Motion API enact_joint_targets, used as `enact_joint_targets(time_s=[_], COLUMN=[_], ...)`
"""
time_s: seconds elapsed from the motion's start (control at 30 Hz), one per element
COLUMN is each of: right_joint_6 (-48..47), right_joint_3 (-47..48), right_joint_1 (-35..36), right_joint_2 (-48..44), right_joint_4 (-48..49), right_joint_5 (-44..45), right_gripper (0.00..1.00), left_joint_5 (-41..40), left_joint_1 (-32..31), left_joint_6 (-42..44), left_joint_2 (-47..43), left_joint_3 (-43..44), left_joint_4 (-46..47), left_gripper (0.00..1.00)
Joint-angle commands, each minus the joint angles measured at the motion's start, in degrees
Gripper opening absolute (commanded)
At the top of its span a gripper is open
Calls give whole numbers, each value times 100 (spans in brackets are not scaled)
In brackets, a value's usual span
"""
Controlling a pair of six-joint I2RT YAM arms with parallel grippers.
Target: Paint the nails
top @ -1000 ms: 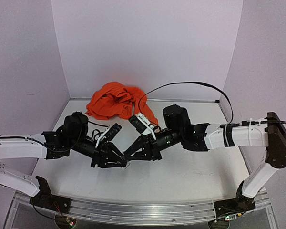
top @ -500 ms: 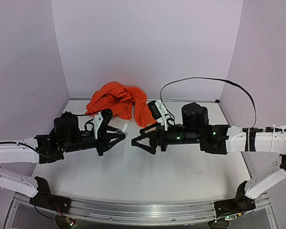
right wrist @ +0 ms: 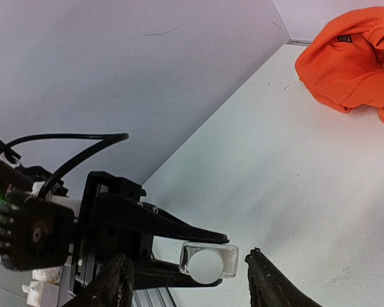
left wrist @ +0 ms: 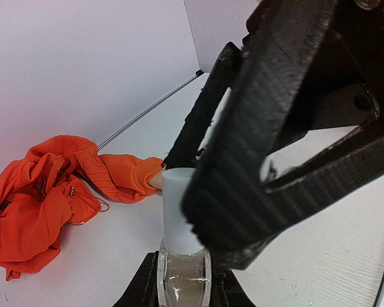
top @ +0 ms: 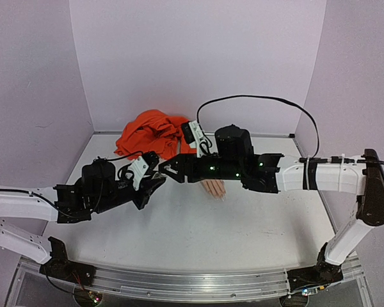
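My left gripper (left wrist: 184, 293) is shut on a small clear bottle (left wrist: 183, 281) with a white cap (left wrist: 179, 214), held upright above the table. The right gripper (right wrist: 193, 283) is open. Its fingers (right wrist: 117, 284) stand either side of the cap (right wrist: 207, 266) without touching it. In the top view both grippers meet left of centre, left (top: 157, 181) and right (top: 167, 172). The flesh-coloured mannequin hand (top: 213, 187) lies on the table under the right arm, its orange sleeve (top: 150, 134) bunched at the back. The nails are too small to make out.
The orange cloth (left wrist: 41, 208) is heaped against the back wall, left of centre. White walls close the table (top: 198, 230) on the left, back and right. A black cable (top: 256, 99) arcs above the right arm.
Both grippers rose from the front of the table and parted. The right gripper opened, then came left around the bottle's cap. The left gripper kept hold of the bottle.
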Motion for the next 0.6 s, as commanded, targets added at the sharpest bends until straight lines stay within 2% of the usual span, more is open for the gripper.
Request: enact_joint_targets(time_s=[0.0,0.17,0.27,0.4,0.47,0.53,0.57], right_joint_6=[213,266,191,-210,-716,-1665,-2060], right_joint_3=[471,678,760,699,542,188,-4], right_joint_1=[20,23,23,3,-16,-21,-25], right_joint_2=[223,502,602,498,306,74,-36], right_joint_4=[67,67,79,101,110,234,317], right_joint_5=[326,239,96,-260,-711,-2052,-3029], right_gripper=[58,51,31,12,1,0,0], left_joint_5=[-282,-151,-85,197,1006,2796,4039], left_joint_1=[-30,-31,-31,-24,42,408,678], left_joint_6=[148,120,63,-151,-237,-514,-766], left_joint_2=[-122,-180,-210,-324,-491,-622,-644], left_joint_3=[28,-36,-44,-50,-70,-69,-53], left_joint_4=[365,365,365,356,361,368,449], left_gripper=[0,0,0,0,0,0,0])
